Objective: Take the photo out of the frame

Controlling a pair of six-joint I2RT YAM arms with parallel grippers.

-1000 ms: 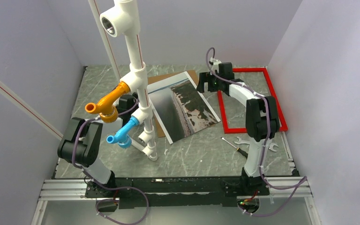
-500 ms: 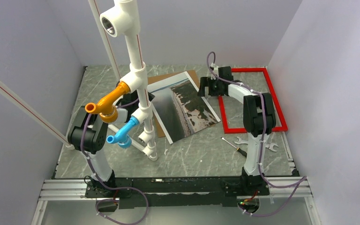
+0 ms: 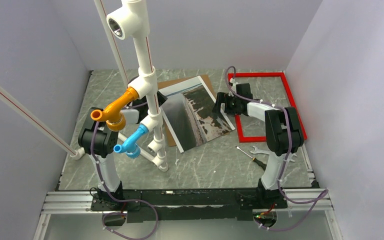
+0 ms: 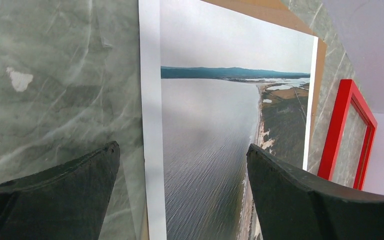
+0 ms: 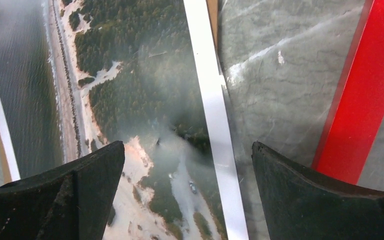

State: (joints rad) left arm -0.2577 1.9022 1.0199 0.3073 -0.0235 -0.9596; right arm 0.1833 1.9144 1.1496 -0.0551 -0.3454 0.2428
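- The photo (image 3: 195, 117), a grey aerial shoreline with a pale border, lies on the brown backing board (image 3: 206, 80), out of the red frame (image 3: 260, 74) just beside it.
- My left gripper (image 4: 182, 150) and right gripper (image 5: 187, 147) hang released over it.

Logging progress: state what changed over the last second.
The right gripper pulled back toward its base, along the gap between photo and frame. The left arm swung its elbow inward and forward. The left gripper and the right stayed open, empty; photo and frame unmoved.

Left gripper (image 4: 182, 149) and right gripper (image 5: 187, 145) both wide open, empty, angled downward, well apart.
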